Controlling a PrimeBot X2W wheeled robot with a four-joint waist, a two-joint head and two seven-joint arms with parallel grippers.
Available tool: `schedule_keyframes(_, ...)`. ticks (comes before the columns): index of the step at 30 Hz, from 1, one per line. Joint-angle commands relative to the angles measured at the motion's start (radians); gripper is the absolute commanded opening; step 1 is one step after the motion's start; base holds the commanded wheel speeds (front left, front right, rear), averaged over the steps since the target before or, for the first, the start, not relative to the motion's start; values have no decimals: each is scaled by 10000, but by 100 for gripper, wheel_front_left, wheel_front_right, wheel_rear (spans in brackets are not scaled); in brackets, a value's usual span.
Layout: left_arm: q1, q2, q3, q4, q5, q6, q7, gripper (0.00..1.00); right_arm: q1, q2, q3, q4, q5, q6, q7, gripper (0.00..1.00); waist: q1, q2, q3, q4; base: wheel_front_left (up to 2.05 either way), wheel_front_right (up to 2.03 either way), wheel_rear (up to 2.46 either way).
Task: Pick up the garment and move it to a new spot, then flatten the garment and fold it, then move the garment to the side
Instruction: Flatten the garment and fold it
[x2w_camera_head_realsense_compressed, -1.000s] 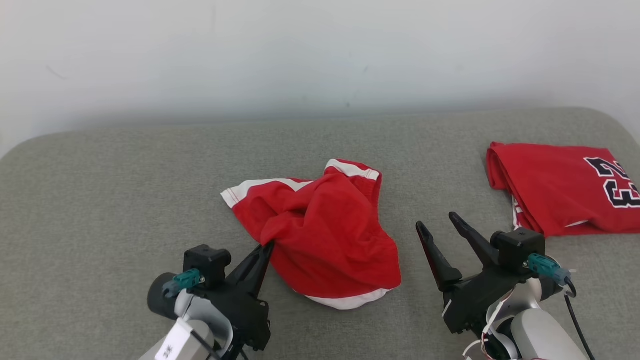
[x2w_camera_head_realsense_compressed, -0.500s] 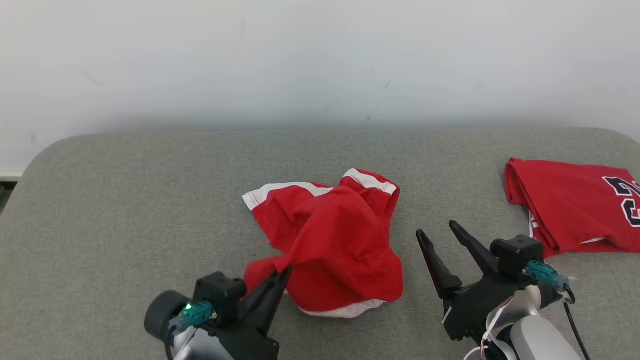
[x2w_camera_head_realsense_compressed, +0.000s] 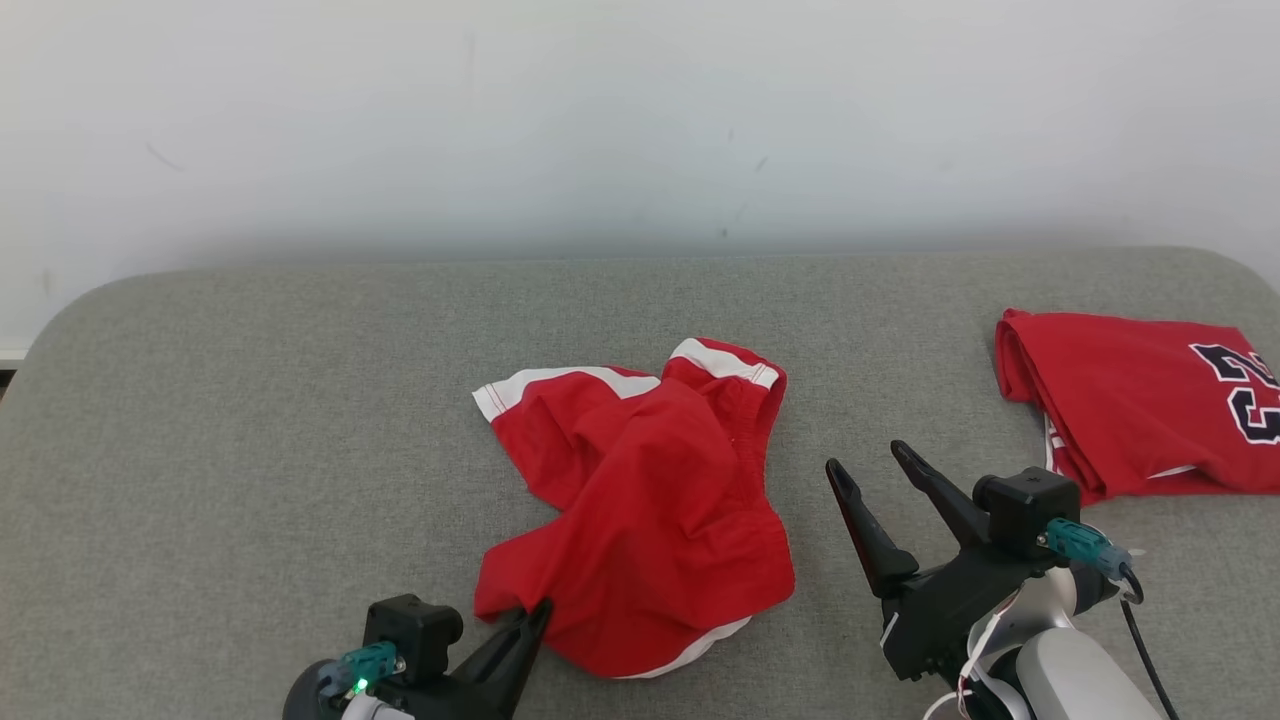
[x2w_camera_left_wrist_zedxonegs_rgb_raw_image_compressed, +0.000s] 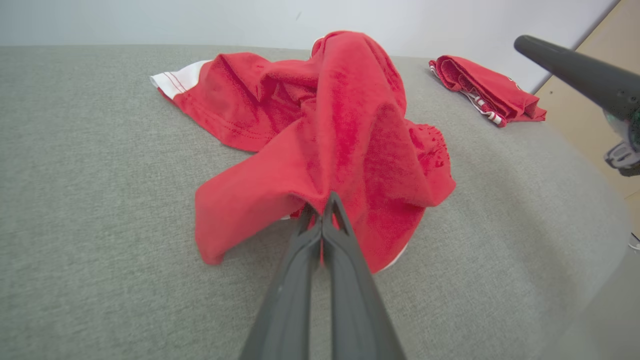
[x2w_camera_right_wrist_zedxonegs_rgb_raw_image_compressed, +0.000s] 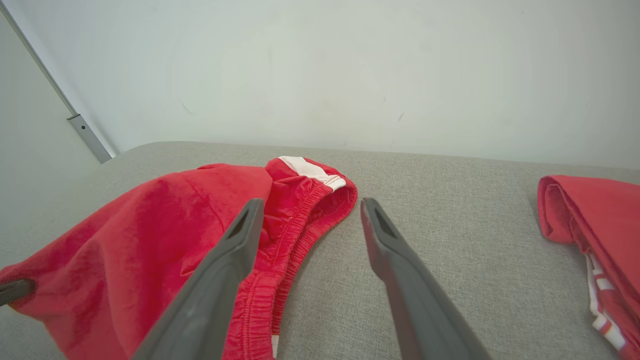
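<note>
**A thin pinch on a bunched garment**

The crumpled red shorts with white trim lie heaped near the middle of the grey fabric-covered surface. The elastic waistband is at their 1 o'clock edge and a white-hemmed leg at 11 o'clock.

At their 7 o'clock edge the left fingers are clenched on a single raised fold of red cloth. In the left wrist view the fabric gathers into the closed tips. We judge this hold to be shallow. If we pull sideways while most of the cloth rests on the surface, the fold may slide out. The heap may also simply drag and twist tighter, making the flattening harder.

The right fingers stand released and empty at 3 o'clock, near the shorts but apart from them. A swing toward that side could drape cloth over them, or catch the waistband that sits by their tips in the right wrist view.

Further out at 2 o'clock lies a folded red jersey with dark numerals. Carrying the shorts that way risks disturbing it, or mixing the two garments.
</note>
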Motion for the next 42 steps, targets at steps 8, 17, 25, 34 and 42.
schedule_keyframes(8, -700, -443, -44, 1152, 262, -473, -566, 0, -96, -115, -74, -18, 11, -7, -25, 100, 0, 0, -28, 43, 0, 0, 0)
schedule_keyframes(17, -2077, -691, -166, 2286, 479, -1174, -383, 0, -238, -194, 49, -49, -19, -7, -6, 100, 0, 0, 87, -297, 0, 0, 0)
schedule_keyframes(25, -3249, -1052, -406, 3885, 444, -2221, -91, 0, -422, -227, 26, -140, -89, -7, -8, 100, 0, 0, 422, -901, 0, 0, 0)
schedule_keyframes(34, -4171, -1649, -743, 5971, 106, -2827, -311, 0, -605, -172, 44, -165, -132, -7, -108, 100, 0, 0, 796, -1299, 0, 0, 0)
schedule_keyframes(42, -4567, -2164, -1152, 7429, -82, -2907, -1238, 99, -694, -101, 34, -128, -220, -7, -119, 100, 0, 0, 914, -1288, 0, 0, 0)
